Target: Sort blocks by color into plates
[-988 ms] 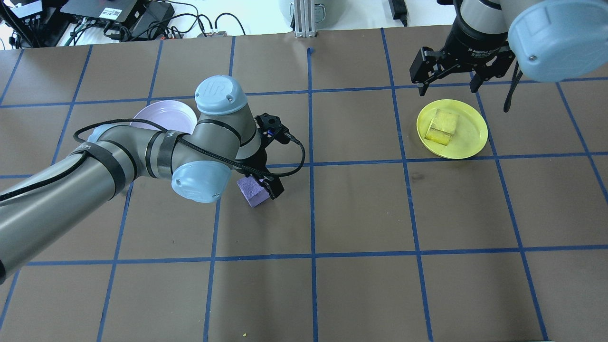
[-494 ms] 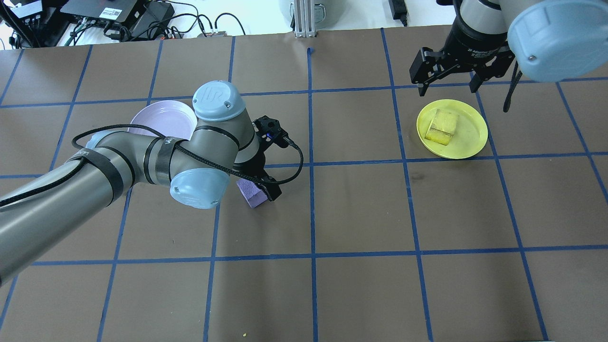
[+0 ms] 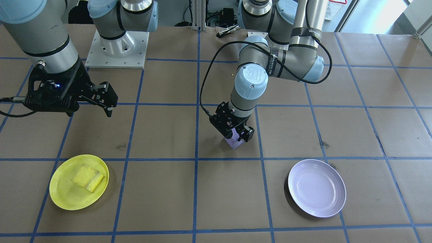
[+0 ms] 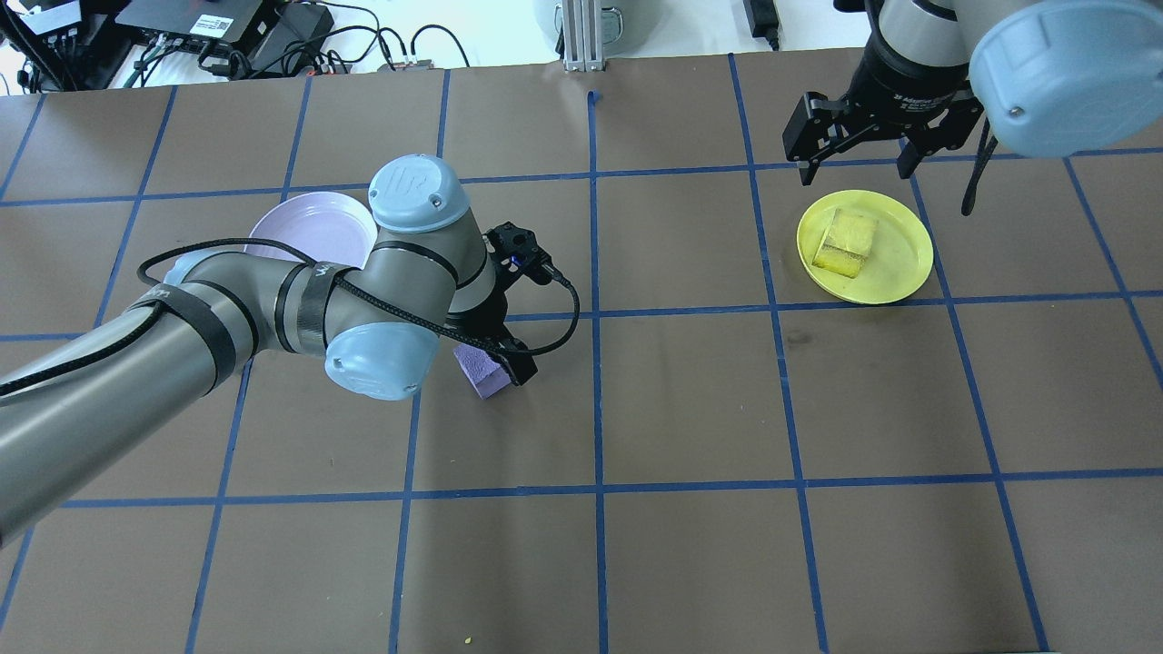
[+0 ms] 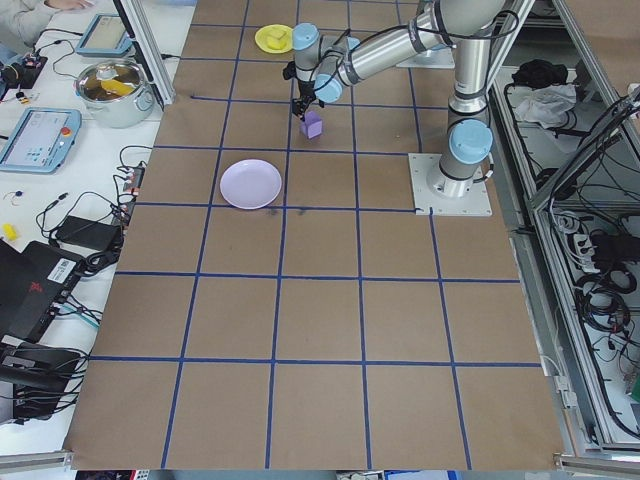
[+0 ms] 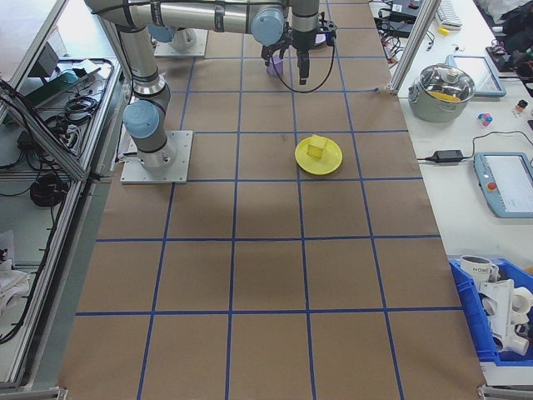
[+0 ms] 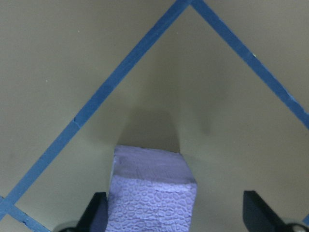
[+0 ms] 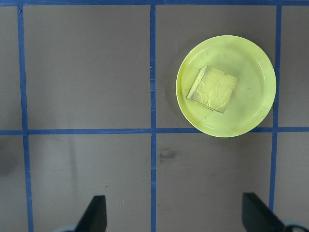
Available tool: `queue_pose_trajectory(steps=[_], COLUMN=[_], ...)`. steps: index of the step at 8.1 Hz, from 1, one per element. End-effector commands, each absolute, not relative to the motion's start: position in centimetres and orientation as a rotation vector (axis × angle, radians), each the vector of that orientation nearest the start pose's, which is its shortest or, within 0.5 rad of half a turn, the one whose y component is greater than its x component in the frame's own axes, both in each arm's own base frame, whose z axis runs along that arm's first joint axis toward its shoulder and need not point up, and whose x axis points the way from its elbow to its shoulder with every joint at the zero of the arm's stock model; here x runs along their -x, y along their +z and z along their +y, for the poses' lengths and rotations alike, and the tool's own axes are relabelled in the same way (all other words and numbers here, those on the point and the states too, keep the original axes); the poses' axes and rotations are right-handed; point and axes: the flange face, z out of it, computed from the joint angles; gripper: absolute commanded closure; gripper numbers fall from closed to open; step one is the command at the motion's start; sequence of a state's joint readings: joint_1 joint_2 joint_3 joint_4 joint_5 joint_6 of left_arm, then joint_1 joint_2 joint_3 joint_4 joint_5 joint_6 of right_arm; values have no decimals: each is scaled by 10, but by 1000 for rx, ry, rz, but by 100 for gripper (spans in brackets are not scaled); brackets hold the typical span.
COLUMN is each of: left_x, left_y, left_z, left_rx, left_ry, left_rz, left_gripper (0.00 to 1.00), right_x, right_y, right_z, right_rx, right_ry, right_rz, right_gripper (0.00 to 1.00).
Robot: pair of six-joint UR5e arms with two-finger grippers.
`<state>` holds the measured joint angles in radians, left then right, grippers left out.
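The lavender-purple block [image 7: 152, 193] rests on the table between the fingers of my left gripper [image 7: 176, 215]. That gripper is open: one finger is close against the block, the other stands clear of it. The overhead view shows the same block [image 4: 479, 370] under the left wrist. The lavender plate [image 4: 309, 227] lies behind the left arm with nothing in it [image 3: 317, 187]. The yellow block [image 4: 845, 241] lies in the yellow plate [image 4: 899, 272]. My right gripper [image 4: 859, 150] hangs open well above that plate's far side, holding nothing.
Brown paper with a blue tape grid [image 4: 595, 400] covers the table. The left arm's cable [image 4: 563, 309] loops beside the wrist. Cables and electronics [image 4: 227, 36] lie beyond the far edge. Off the table's ends are a pot [image 5: 112, 88] and tablets [image 6: 504, 179].
The left arm's wrist has shifted slightly left over the purple block, which stays put on the table. The right gripper has barely moved.
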<state>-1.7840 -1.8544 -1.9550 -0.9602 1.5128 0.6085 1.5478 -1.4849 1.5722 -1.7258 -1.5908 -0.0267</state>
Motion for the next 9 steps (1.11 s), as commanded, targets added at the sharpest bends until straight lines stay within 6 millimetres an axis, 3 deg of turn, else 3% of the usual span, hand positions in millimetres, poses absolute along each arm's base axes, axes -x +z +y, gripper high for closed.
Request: queue_pose_trajectory(steps=[1, 6, 7, 8, 9], left_x=[246, 243, 243, 243, 242], left_y=[220, 210, 210, 210, 211], left_z=[-480, -480, -480, -480, -481], left_rx=[-1309, -1324, -1326, -1339, -1342], left_ry=[80, 120, 120, 117, 115], left_rz=[2930, 2894, 2893, 2887, 2886], left_gripper=[0, 0, 5, 23, 56], right_x=[-120, -119, -119, -119, -119], right_y=[458, 458, 458, 458, 458], right_z=[-537, -536, -536, -536, -536], right_rx=[4, 6, 6, 6, 6], right_ry=[-104, -99, -99, -99, -99], right_rz=[3155, 3162, 3162, 3163, 3162], right_gripper=[0, 0, 0, 0, 0])
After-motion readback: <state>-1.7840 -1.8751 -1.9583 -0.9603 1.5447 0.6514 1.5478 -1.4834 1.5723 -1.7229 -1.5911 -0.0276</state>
